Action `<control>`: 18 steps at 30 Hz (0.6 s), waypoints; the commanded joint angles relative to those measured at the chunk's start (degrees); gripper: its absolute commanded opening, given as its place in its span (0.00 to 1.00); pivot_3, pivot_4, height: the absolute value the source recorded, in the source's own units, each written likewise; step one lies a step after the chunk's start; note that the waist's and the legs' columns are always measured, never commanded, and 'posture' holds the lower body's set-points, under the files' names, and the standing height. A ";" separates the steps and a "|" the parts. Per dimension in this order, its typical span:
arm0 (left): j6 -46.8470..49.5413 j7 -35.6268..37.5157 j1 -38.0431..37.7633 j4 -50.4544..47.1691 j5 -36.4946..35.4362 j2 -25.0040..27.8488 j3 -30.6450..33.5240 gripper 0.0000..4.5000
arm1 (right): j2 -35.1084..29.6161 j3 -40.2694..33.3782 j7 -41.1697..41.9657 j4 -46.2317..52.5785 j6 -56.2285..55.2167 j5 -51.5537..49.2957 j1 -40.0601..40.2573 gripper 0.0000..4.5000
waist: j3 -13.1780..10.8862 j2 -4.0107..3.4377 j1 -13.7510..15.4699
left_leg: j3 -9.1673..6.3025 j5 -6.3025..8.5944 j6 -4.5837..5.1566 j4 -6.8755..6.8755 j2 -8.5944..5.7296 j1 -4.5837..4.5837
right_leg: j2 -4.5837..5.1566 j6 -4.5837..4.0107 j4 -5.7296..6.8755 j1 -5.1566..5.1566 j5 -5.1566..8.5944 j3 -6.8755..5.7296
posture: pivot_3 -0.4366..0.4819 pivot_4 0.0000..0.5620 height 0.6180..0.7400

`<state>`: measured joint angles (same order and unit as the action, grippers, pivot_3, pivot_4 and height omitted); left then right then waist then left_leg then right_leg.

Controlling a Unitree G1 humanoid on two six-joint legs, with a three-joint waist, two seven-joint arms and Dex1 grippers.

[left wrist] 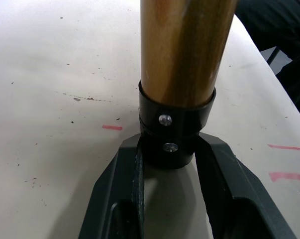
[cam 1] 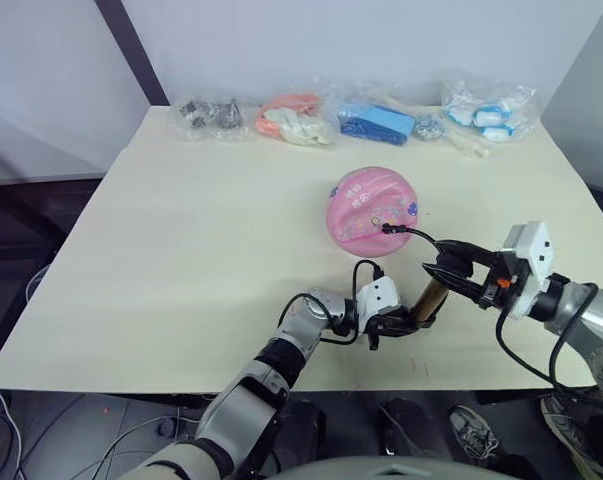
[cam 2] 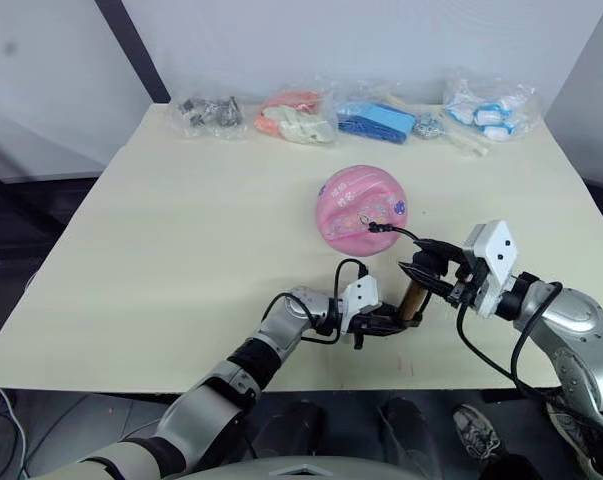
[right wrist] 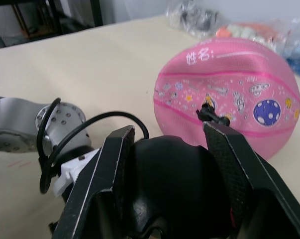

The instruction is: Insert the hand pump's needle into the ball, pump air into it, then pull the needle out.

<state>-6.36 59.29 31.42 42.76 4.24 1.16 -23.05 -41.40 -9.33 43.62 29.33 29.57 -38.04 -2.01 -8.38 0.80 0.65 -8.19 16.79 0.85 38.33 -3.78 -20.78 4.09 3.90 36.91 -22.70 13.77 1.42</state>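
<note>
Two grippers on pump (cam 1: 433,298) | left gripper (cam 1: 406,324) clamps base cap | right gripper (cam 1: 443,273) clamps handle | ball (cam 1: 373,207) soft, light; barrel rigid, slippery

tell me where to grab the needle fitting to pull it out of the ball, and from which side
Grip the small black fitting of the needle where it stands out from the ball, coming from the robot's side. It sticks out of the near face toward the robot, hose trailing back, so a straight pull back likely frees it.

Both eye views look down over the table (cam 1: 181,250) from above; each wrist view sits close behind its own gripper.
</note>
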 commanded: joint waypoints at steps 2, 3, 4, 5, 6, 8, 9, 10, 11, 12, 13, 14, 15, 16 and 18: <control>1.78 -0.13 -1.09 1.52 0.80 0.70 -0.52 0.23 | -2.64 -5.73 -0.01 6.14 4.46 -9.18 -3.85 0.39 | -0.05 -0.07 0.04 | -0.01 0.00 0.00 0.00 0.00 -0.02 | 0.01 0.00 0.00 -0.02 0.00 0.00 | 0.48 0.27 1.00; 1.75 -0.10 -1.14 1.47 0.83 0.70 -0.55 0.23 | -3.57 -7.03 -0.15 6.44 5.60 -10.62 -4.56 0.39 | -0.06 -0.08 0.05 | -0.01 0.00 0.00 -0.01 0.00 -0.04 | 0.01 0.00 -0.01 -0.03 0.00 0.00 | 0.48 0.27 1.00; 1.72 -0.08 -1.19 1.42 0.86 0.70 -0.57 0.23 | -4.20 -7.92 -0.30 6.65 6.50 -11.69 -5.04 0.39 | -0.07 -0.08 0.06 | -0.02 0.00 0.01 -0.01 0.00 -0.05 | 0.01 0.00 -0.02 -0.03 0.00 0.00 | 0.48 0.27 1.00; 1.70 -0.05 -1.21 1.39 0.87 0.69 -0.59 0.23 | -4.75 -8.68 -0.50 6.77 7.20 -12.47 -5.52 0.39 | -0.08 -0.07 0.06 | -0.01 0.00 0.01 -0.01 0.00 -0.06 | 0.01 0.00 -0.03 -0.03 0.00 0.00 | 0.48 0.27 1.00; 1.67 0.00 -1.21 1.39 0.88 0.67 -0.62 0.23 | -5.72 -9.99 -0.69 6.72 8.26 -13.94 -6.47 0.39 | -0.08 -0.07 0.06 | -0.02 0.00 0.01 -0.01 0.00 -0.07 | 0.01 0.00 -0.04 -0.03 0.00 -0.01 | 0.48 0.27 1.00; 1.55 0.09 -1.30 1.38 0.92 0.61 -0.74 0.23 | -7.25 -12.36 -1.36 6.49 10.05 -16.90 -8.27 0.39 | -0.11 -0.07 0.05 | -0.01 0.01 0.01 -0.01 0.00 -0.08 | 0.02 0.00 -0.05 -0.03 0.00 0.00 | 0.48 0.27 1.00; 1.52 0.10 -1.32 1.39 0.93 0.59 -0.76 0.23 | -7.93 -13.24 -1.62 6.34 10.72 -18.16 -9.20 0.39 | -0.14 -0.09 0.07 | -0.01 0.01 0.01 -0.01 0.00 -0.08 | 0.02 0.00 -0.05 -0.03 0.00 0.00 | 0.48 0.27 1.00; 1.49 0.13 -1.34 1.37 0.91 0.57 -0.76 0.23 | -8.63 -14.10 -2.03 6.05 11.49 -19.63 -10.39 0.39 | -0.17 -0.11 0.04 | 0.00 0.01 0.02 -0.01 -0.01 -0.09 | 0.04 0.00 -0.05 -0.03 0.00 0.00 | 0.48 0.27 1.00; 1.45 0.13 -1.36 1.37 0.90 0.56 -0.76 0.23 | -9.29 -14.96 -2.63 5.65 12.34 -21.24 -11.67 0.39 | -0.18 -0.11 0.05 | 0.00 0.01 0.02 -0.01 -0.01 -0.08 | 0.04 0.00 -0.05 -0.03 0.00 0.00 | 0.48 0.27 1.00; 1.43 0.14 -1.35 1.47 0.88 0.50 -0.75 0.23 | -9.94 -15.71 -2.94 5.23 13.11 -22.60 -12.62 0.39 | -0.18 -0.11 0.05 | 0.00 0.01 0.02 -0.01 0.00 -0.08 | 0.04 0.00 -0.05 -0.03 0.00 0.00 | 0.48 0.27 1.00; 1.38 0.15 -1.34 1.61 0.88 0.46 -0.74 0.23 | -10.87 -16.41 -2.89 4.80 13.80 -23.63 -13.62 0.39 | -0.18 -0.10 0.08 | -0.01 0.01 0.02 -0.01 0.00 -0.09 | 0.04 0.00 -0.05 -0.03 0.00 -0.01 | 0.48 0.27 1.00; 1.35 0.13 -1.32 1.77 0.88 0.41 -0.73 0.23 | -11.64 -16.97 -2.83 4.37 14.28 -24.48 -14.46 0.39 | -0.19 -0.10 0.11 | -0.02 0.01 0.02 -0.01 0.00 -0.09 | 0.04 0.00 -0.05 -0.03 0.00 -0.03 | 0.48 0.27 1.00; 1.32 0.17 -1.29 1.89 0.88 0.37 -0.74 0.23 | -12.46 -17.55 -2.97 3.75 14.91 -25.61 -15.51 0.39 | -0.20 -0.12 0.11 | -0.03 0.01 0.02 -0.01 0.00 -0.11 | 0.04 0.00 -0.05 -0.03 0.00 -0.04 | 0.48 0.27 1.00; 1.32 0.19 -1.27 1.96 0.88 0.35 -0.73 0.23 | -13.11 -18.00 -3.10 3.22 15.41 -26.55 -16.42 0.39 | -0.20 -0.12 0.09 | -0.02 0.01 0.02 -0.01 0.00 -0.12 | 0.05 -0.01 -0.05 -0.04 0.00 -0.03 | 0.48 0.27 1.00; 1.30 0.20 -1.26 2.02 0.88 0.33 -0.72 0.23 | -14.25 -18.43 -3.09 2.51 15.98 -27.49 -17.67 0.39 | -0.21 -0.11 0.11 | 0.00 0.01 0.02 -0.01 0.00 -0.12 | 0.05 -0.01 -0.06 -0.04 0.00 -0.01 | 0.48 0.27 1.00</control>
<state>-6.48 59.79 31.27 42.43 4.22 1.04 -23.07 -54.82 -24.32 40.49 31.19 46.17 -62.70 -17.75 -8.59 0.69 0.76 -8.21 16.80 0.87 38.32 -3.78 -20.90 4.15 3.89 36.85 -22.74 13.77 1.40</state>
